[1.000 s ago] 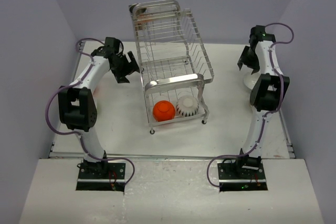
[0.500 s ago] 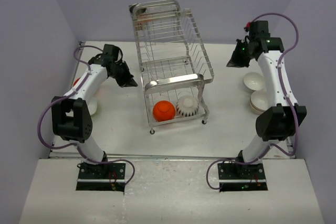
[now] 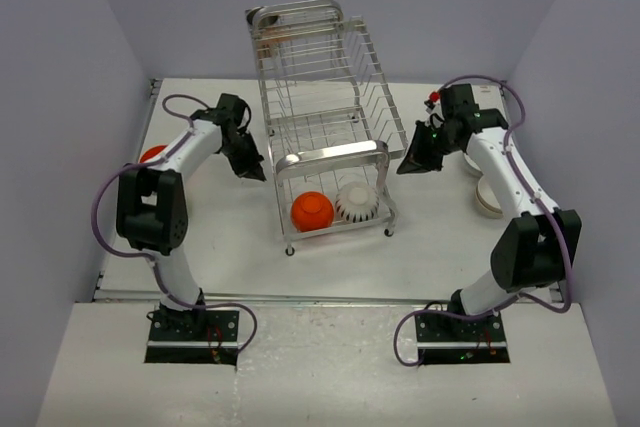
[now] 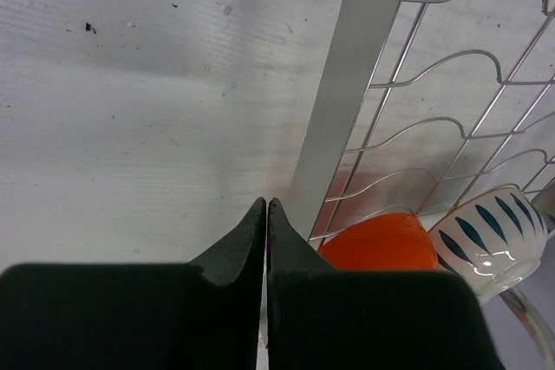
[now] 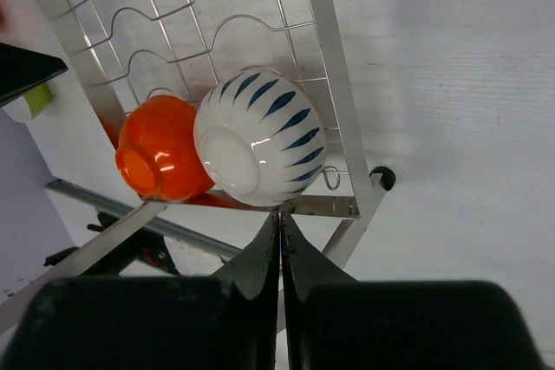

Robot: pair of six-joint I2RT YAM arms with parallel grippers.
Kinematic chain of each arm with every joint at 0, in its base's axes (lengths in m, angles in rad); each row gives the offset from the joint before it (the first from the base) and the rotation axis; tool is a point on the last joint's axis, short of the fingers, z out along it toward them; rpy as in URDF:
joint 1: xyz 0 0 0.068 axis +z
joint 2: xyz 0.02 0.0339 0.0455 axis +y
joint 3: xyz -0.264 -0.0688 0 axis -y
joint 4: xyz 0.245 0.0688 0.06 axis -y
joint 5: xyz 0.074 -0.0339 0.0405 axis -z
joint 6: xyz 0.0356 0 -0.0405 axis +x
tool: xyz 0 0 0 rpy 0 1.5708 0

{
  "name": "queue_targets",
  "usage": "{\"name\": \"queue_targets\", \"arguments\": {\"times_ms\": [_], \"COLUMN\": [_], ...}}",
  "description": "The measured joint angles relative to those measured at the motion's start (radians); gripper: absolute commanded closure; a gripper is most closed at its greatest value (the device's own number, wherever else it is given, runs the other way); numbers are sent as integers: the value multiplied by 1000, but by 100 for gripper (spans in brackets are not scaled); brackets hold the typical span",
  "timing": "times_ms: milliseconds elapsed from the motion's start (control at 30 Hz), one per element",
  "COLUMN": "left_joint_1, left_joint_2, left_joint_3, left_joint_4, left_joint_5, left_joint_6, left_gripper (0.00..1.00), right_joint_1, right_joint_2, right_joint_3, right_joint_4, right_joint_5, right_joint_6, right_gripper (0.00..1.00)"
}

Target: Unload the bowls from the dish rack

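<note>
The right arm has been swung inward since the earlier views, toward the tall chrome wire dish rack [image 3: 330, 122] at frame centre. Left claw [image 3: 255, 169] and right claw [image 3: 410, 166] are seen pressed fully shut, nothing held. A glossy orange bowl [image 3: 312, 211] and a white bowl with blue petal marks [image 3: 357, 203] are left on the lower tier, touching, behind the flat front bar [image 3: 335, 154].

Risk judged: shut tips could be driven into wires, or the arms brought together at that one tier. White bowls [image 3: 488, 199] are noted at frame right and an orange bowl [image 3: 150, 154] at frame left, on the tabletop [image 3: 250, 237].
</note>
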Motion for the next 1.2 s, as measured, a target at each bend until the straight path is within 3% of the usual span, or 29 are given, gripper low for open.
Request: {"name": "queue_targets", "arguments": {"times_ms": [467,1200], "left_joint_1": [-50,-53], "left_joint_2": [167,356], "left_joint_3": [66,362], "left_joint_4": [5,-81], "left_joint_5": [-10,-35], "left_joint_6": [-3,0], "left_gripper": [100,100], "right_joint_1": [18,104], "right_joint_2": [5,56], "right_joint_3": [-222,-286], "right_joint_4": [87,129], "right_joint_5": [77,161], "right_joint_6": [-5,-11], "right_gripper": [100,100]}}
